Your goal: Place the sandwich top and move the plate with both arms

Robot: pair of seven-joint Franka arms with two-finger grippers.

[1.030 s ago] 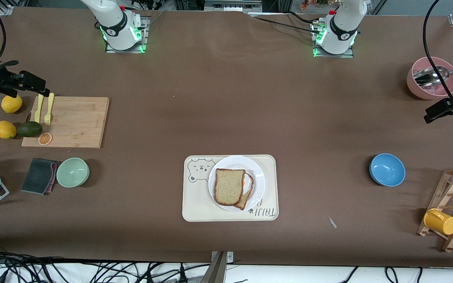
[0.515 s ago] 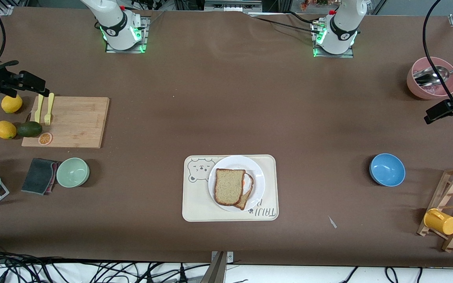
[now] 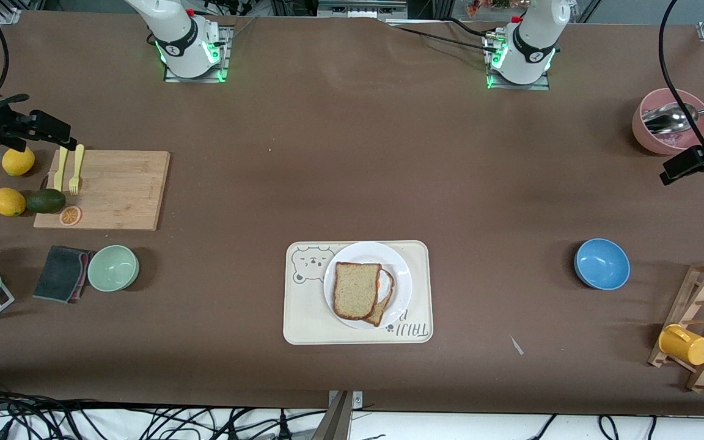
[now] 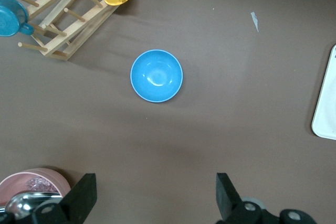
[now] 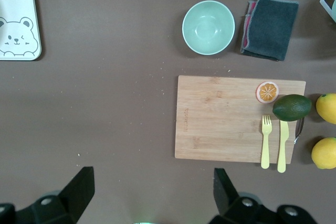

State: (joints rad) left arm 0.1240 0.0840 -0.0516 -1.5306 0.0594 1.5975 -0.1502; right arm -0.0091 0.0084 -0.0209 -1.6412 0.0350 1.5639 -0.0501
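Front view: the plate (image 3: pixel 399 269) is seen resting on a cream bear-print tray (image 3: pixel 303 318) at the middle of the tabletop (image 3: pixel 352 171), toward the camera's edge. The sandwich top (image 3: pixel 355 290) is laid on the plate, partly covering a darker slice (image 3: pixel 384 305) with egg. The left gripper (image 3: pixel 682 168) is held near a pink bowl (image 3: pixel 651 137) at the left arm's end; the right gripper (image 3: pixel 52 131) is held over the edge of a cutting board (image 3: pixel 120 189).

Left wrist view: the left gripper (image 4: pixel 152 200) is shown open and empty above bare tabletop, with a blue bowl (image 4: pixel 156 75) lying apart from it.

Right wrist view: the right gripper (image 5: pixel 152 195) is shown open and empty, with the cutting board (image 5: pixel 220 119) and a green bowl (image 5: pixel 208 27) in sight.
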